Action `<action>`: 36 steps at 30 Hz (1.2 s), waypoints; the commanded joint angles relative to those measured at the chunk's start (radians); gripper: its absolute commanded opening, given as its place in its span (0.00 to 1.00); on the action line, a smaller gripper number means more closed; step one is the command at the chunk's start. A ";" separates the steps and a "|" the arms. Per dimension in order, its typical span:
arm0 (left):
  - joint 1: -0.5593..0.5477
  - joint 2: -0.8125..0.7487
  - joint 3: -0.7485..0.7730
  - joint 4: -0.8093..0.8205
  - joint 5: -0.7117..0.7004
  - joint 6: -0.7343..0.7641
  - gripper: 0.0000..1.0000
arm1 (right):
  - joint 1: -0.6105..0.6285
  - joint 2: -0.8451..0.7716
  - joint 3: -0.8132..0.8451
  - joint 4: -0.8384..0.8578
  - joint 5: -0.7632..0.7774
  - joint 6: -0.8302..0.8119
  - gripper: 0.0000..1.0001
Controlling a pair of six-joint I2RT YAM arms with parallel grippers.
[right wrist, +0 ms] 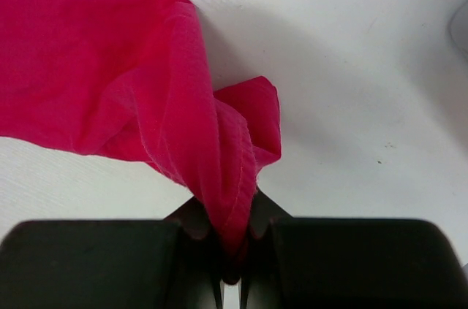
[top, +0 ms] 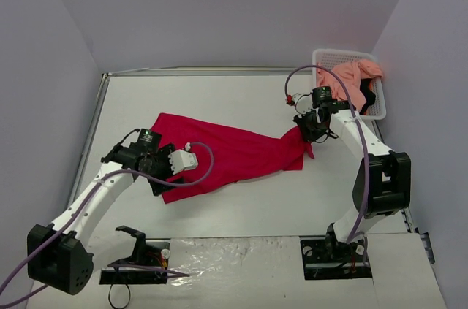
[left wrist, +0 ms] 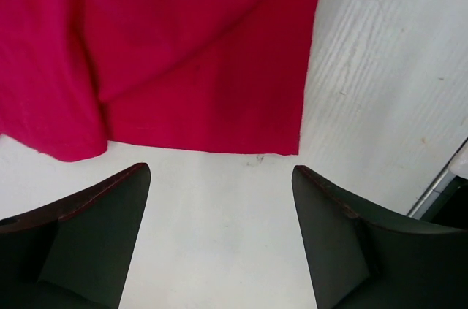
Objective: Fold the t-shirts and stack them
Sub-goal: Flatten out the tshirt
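1. Left gripper [left wrist: 219, 172]: jaws spread wide with nothing between them, only bare table [top: 256, 207] below. It hovers just short of the near hem of the crimson t-shirt [top: 234, 152], at its left corner.
2. Crimson t-shirt: lies mostly flat mid-table, stretched from left to right, with its right end bunched and lifted.
3. Right gripper [right wrist: 232, 230]: jaws closed tight on a pinched fold of the shirt's right end, holding the cloth taut.
4. Step in hand, my reading: spreading shirt 1 flat before any fold. Next move calls for the left jaws to drop onto the hem corner and pinch it, so both arms can pull the cloth square.
5. Far right: the salmon t-shirt [top: 358, 75] and a black garment [top: 368, 97] sit heaped in the white basket [top: 329, 55], not yet handled.
6. Hard to tell: sleeves and collar of the crimson shirt can't be made out. The left arm covers part of its left edge. Most of the black garment is hidden.
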 commanded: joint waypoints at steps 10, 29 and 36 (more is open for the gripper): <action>-0.088 0.152 -0.106 0.082 -0.056 -0.042 0.74 | -0.006 0.001 -0.026 0.011 -0.010 0.033 0.00; -0.175 0.350 -0.093 0.136 -0.219 -0.122 0.65 | -0.006 0.011 -0.046 0.023 0.013 0.028 0.00; -0.191 0.401 -0.057 0.109 -0.243 -0.148 0.25 | -0.006 0.008 -0.048 0.025 0.021 0.028 0.00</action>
